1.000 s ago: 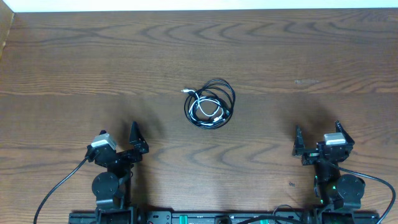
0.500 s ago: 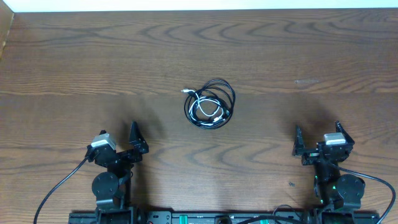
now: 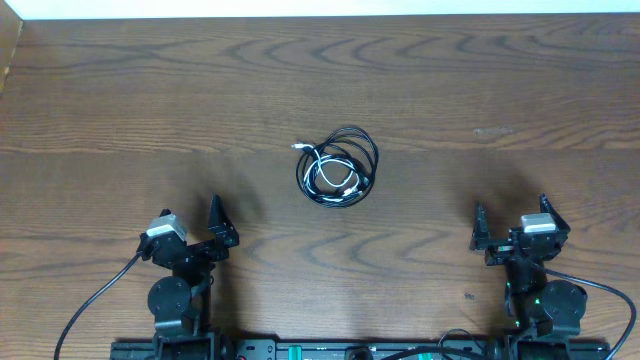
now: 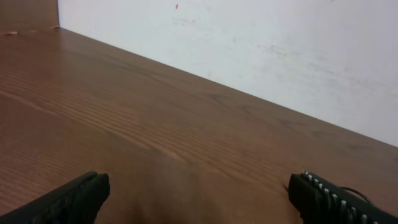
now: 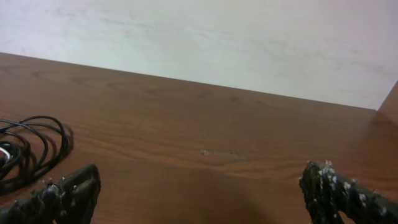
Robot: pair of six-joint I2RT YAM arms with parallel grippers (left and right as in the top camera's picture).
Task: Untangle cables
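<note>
With the left gripper [image 3: 190, 222] and the right gripper [image 3: 512, 222] both released and empty, the coiled cables [image 3: 338, 167] — lying well ahead, between the two — are best approached from opposite sides, black loops [image 3: 369, 153] pinned by one while the white cord [image 3: 328, 176] is drawn out.

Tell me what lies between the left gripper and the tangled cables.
Only bare brown wooden table, per the overhead view, separates left gripper from tangled black-and-white cables.

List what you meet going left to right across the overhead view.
left gripper, open and empty → cables, black and white, coiled in one tangled bundle → right gripper, open and empty
</note>
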